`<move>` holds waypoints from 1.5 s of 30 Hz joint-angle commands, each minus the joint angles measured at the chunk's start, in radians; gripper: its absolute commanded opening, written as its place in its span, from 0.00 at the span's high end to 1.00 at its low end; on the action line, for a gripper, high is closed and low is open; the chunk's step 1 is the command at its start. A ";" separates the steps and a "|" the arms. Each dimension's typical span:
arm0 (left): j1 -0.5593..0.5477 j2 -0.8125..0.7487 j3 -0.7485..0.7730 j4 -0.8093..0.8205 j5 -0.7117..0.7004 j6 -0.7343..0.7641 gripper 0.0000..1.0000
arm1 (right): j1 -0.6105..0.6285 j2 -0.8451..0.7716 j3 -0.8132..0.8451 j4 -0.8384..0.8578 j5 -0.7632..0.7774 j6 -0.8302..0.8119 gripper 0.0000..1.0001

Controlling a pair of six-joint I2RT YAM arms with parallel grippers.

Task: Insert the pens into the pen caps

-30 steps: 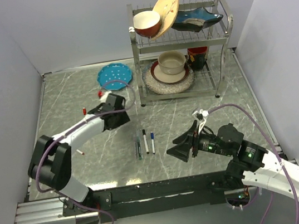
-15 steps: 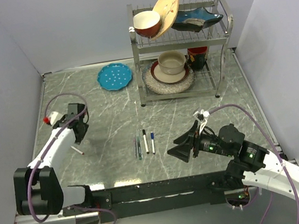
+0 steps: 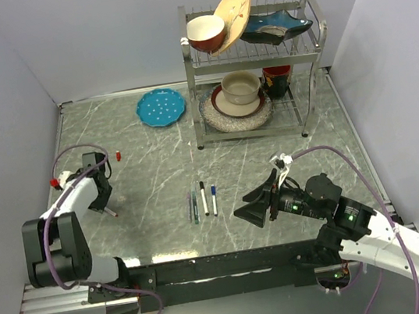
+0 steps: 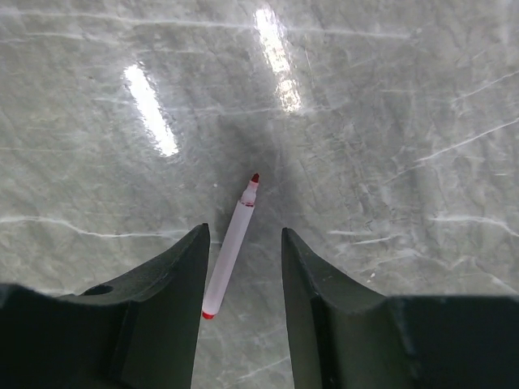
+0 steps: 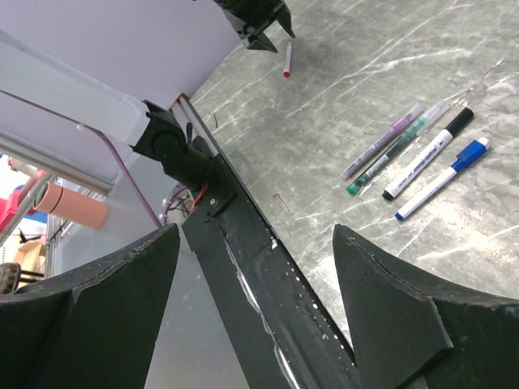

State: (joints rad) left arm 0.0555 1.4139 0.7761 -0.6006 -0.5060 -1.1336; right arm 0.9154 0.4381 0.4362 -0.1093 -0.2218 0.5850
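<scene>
You've got a grey marble-pattern tabletop [image 3: 284,130] boxed in by plain pale walls [image 3: 97,39] on the left, back and right. A two-tier metal dish rack [image 3: 258,58] stands at its back right, and an aluminium rail [image 3: 37,299] runs along the near edge. Overhead light leaves bright glare streaks [image 4: 150,109] on the stone in your left wrist view.

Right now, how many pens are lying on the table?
5. Four lie side by side on the table: a lilac pen, a green pen, a black-capped pen, a blue-capped pen. An uncapped red pen lies apart, between the left gripper's open fingers.
</scene>
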 commanded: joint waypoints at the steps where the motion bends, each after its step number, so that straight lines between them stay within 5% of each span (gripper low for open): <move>1: 0.009 0.036 -0.004 0.057 0.037 0.021 0.56 | -0.003 0.007 0.010 0.028 0.010 -0.019 0.16; 12: 0.020 0.137 -0.018 0.065 0.080 -0.015 0.69 | -0.003 0.007 0.021 0.005 0.021 -0.033 0.16; 20: 0.020 0.106 -0.060 0.124 0.147 0.003 0.99 | -0.003 0.030 0.033 0.014 0.006 -0.025 0.16; 30: -0.046 -0.082 -0.191 0.386 0.463 0.193 0.99 | -0.003 0.128 0.019 0.106 -0.059 0.022 0.16; 40: -0.338 -0.537 -0.327 0.651 0.716 0.258 0.99 | -0.001 0.352 0.075 0.244 -0.103 0.038 0.15; 45: -0.446 -0.615 -0.408 0.809 0.820 0.183 0.99 | -0.001 0.523 0.107 0.381 -0.165 0.052 0.21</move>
State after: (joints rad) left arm -0.3279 0.8288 0.4179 0.0216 0.1646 -0.9119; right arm 0.9154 0.8658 0.4683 0.1062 -0.3241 0.6212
